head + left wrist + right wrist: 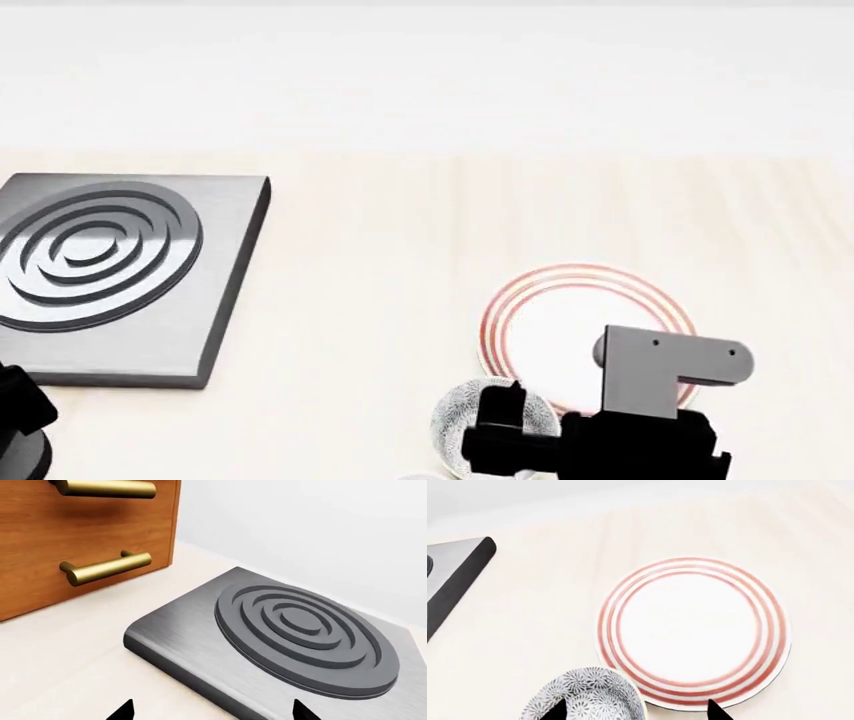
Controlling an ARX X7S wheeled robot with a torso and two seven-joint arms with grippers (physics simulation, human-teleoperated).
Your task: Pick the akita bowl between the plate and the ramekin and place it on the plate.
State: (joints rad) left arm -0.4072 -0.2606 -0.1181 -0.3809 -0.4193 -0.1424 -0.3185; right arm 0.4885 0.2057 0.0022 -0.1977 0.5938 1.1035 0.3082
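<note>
The pale wooden counter [400, 240] fills the head view, running back to a white wall. On it, well off to the left of the right gripper, lies the grey stove plate [107, 275], a brushed-metal slab with raised dark concentric rings; the left wrist view shows that slab just ahead of the left gripper's [212, 711] two black fingertips, which stand spread with open counter and the slab's near edge between them, nothing held. To the left of the slab in that view stands a brown wooden cabinet [87, 535] with two brass bar handles [107, 567]. The plate [694, 630], white with thin red rings, lies flat on the counter directly ahead of the right gripper [635, 710]; its near rim falls between the two dark fingertips, closer to one of them. The akita bowl [584, 697], speckled black and white, sits upright on the counter just beside the plate, its rim almost touching the plate's edge; one fingertip overlaps its rim, so most of the bowl lies to one side of the gap between the jaws, not centred in it. The right jaws are spread and grip nothing. In the head view the right arm's black and grey wrist block covers the plate's near right part and half hides the bowl. The ramekin cannot be clearly made out in any view.
</note>
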